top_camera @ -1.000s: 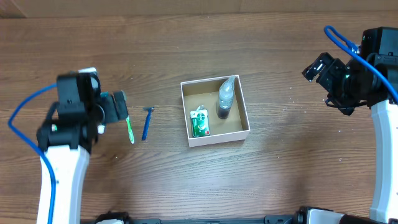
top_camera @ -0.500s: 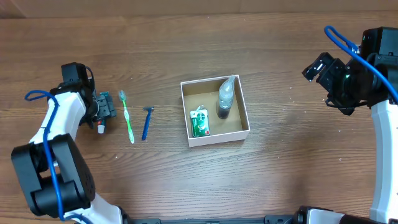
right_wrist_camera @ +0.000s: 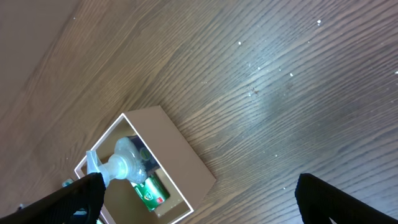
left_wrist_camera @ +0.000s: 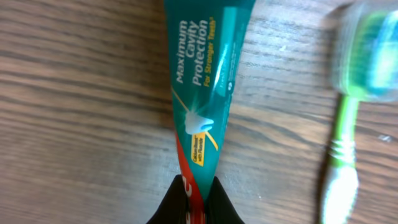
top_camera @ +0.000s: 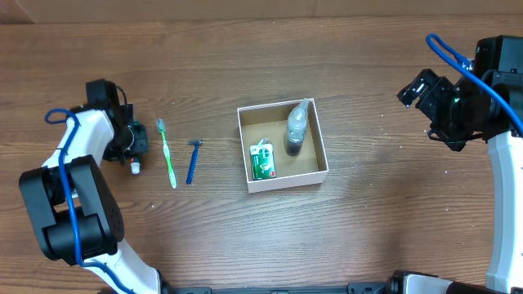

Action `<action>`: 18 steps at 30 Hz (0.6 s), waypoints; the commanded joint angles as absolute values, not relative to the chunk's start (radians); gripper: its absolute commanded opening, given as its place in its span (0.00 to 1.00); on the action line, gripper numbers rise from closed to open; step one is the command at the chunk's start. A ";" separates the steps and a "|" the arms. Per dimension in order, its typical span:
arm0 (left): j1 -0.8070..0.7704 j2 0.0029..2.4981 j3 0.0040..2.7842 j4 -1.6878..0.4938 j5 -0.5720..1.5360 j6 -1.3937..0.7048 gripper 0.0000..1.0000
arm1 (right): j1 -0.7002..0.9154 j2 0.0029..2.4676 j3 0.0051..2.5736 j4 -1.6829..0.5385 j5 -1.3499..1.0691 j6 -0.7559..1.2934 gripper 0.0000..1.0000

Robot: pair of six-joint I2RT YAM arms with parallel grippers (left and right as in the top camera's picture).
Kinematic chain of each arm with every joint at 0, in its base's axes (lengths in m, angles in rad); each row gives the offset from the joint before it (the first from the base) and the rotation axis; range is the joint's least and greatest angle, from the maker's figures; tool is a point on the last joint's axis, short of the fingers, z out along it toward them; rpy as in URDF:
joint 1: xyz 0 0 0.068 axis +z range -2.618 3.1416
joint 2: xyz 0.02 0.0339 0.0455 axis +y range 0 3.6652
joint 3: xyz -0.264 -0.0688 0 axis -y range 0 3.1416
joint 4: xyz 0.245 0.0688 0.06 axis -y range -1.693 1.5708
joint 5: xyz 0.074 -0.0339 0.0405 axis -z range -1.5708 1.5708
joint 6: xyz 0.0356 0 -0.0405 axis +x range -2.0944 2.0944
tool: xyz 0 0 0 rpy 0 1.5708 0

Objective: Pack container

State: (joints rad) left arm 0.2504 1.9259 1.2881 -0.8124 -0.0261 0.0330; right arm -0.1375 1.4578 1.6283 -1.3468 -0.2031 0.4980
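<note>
The container (top_camera: 322,149) is a white-walled box with a brown inside at mid-table. It holds a clear spray bottle (top_camera: 296,126) and a small green box (top_camera: 263,161). In the right wrist view the container (right_wrist_camera: 180,149) shows at the lower left. My left gripper (top_camera: 133,149) is down on the table at the far left, shut on a teal toothpaste tube (left_wrist_camera: 202,81). The jaws (left_wrist_camera: 198,200) pinch the tube's red end. My right gripper (top_camera: 426,110) hangs open and holds nothing, to the right of the container and above the table (right_wrist_camera: 199,198).
A green toothbrush (top_camera: 167,155) lies just right of the left gripper, and it also shows in the left wrist view (left_wrist_camera: 345,155). A blue razor (top_camera: 193,161) lies beside the toothbrush, between it and the container. The table is dark wood.
My left gripper has dropped to the table left of the toothbrush and closed on the toothpaste tube. The right arm has not moved.
</note>
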 commanded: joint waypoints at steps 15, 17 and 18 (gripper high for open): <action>-0.416 1.780 1.592 -0.986 0.196 -0.309 0.08 | -0.139 1.449 1.636 -1.345 -0.203 0.506 1.00; -0.470 1.821 1.554 -0.953 0.200 -0.326 0.15 | -0.139 1.449 1.636 -1.345 -0.204 0.506 1.00; -0.486 1.835 1.551 -0.957 0.200 -0.326 0.19 | -0.139 1.449 1.636 -1.345 -0.203 0.506 1.00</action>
State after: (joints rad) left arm -0.4454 1.7878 1.5818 -0.9581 0.2024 -0.2626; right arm -0.1375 1.4578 1.6283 -1.3476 -0.2035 0.4976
